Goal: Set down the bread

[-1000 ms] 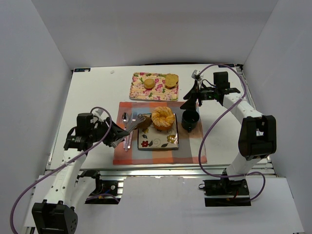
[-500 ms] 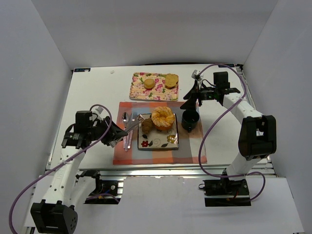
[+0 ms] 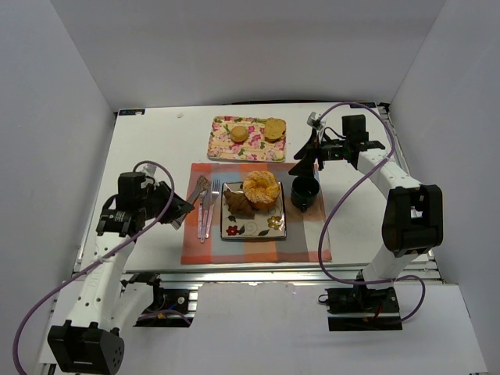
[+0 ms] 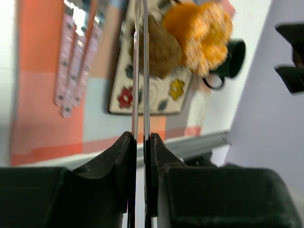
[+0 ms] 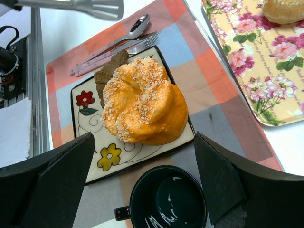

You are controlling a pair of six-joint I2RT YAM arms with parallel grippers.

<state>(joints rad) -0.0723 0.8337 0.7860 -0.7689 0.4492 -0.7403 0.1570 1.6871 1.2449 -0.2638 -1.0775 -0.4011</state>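
On the white desk (image 3: 148,148), a seeded orange roll (image 5: 142,102) half hides the dark brown bread piece (image 5: 108,72); the left hand (image 4: 139,142) pinches metal tongs (image 4: 139,71), and the right hand (image 3: 305,162) is spread.

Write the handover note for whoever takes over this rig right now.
Left tool: shut on the tongs, which are empty and sit over the placemat, left of the plate.
Right tool: open, holding nothing, hovering by the mug.
Brown bread: lying on the plate, against the seeded bun.
Done: the bread looks placed.
Left: probably only setting the tongs down.
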